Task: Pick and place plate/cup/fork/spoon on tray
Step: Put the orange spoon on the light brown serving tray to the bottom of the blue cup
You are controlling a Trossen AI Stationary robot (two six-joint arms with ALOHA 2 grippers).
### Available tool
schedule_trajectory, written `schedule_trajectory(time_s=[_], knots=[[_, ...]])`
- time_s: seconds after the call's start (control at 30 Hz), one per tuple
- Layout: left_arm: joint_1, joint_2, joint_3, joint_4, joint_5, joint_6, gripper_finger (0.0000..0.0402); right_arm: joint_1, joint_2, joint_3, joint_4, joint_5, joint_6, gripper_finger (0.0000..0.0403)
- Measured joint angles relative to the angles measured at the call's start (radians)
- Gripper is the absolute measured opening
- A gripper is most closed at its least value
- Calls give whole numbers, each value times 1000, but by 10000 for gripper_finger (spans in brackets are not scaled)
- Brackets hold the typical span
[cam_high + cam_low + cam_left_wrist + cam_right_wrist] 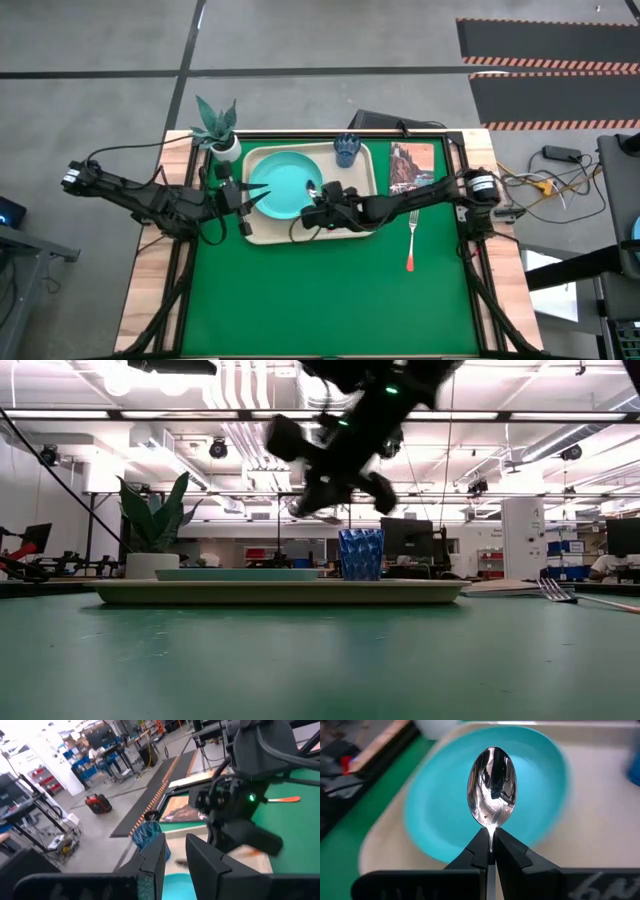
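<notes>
The beige tray (262,232) lies at the far side of the green mat. The turquoise plate (280,188) lies in its left half and the blue cup (347,150) stands at its far right corner. The fork (411,240), with its red-orange handle, lies on the mat to the right of the tray. My right gripper (314,200) is above the tray at the plate's right rim, shut on the spoon (492,787), whose silver bowl juts out over the plate (435,805). My left gripper (260,193) hovers open and empty over the plate's left side. My right gripper pinches the spoon's neck (492,827), just behind the oval bowl, between its two fingertips. The fingers lie along the spoon, coming from the table's right. The handle is hidden between the fingers. The bowl points toward the left, out over the plate.
A white pot with a green plant (220,135) stands at the tray's far left corner. A picture card (411,166) lies on the mat right of the tray. Wooden rails edge the table. The near half of the mat (320,300) is open.
</notes>
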Motion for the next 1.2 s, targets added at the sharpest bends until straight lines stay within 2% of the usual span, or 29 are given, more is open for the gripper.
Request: schedule_trajectory(time_s=[0.1, 0.23, 0.37, 0.5, 0.63, 1.0, 1.2], knots=[[0, 2, 0, 16, 0, 28, 61, -1, 74, 131, -23, -37, -101, 13], [0, 3, -2, 17, 0, 35, 61, -3, 153, 315, -266, 8, -125, 13], [0, 2, -2, 12, 0, 35, 61, -5, 206, 480, -617, 80, -13, 12], [0, 1, -2, 13, 0, 48, 61, -10, 241, 563, -896, 110, 144, 12], [0, 0, -2, 13, 0, 52, 61, -22, 254, 570, -1006, 91, 224, 12], [0, 0, -2, 13, 0, 52, 61, -76, 192, 402, -986, 32, 279, 11], [0, 0, -2, 13, 0, 52, 61, -105, 168, 302, -899, 5, 290, 11]])
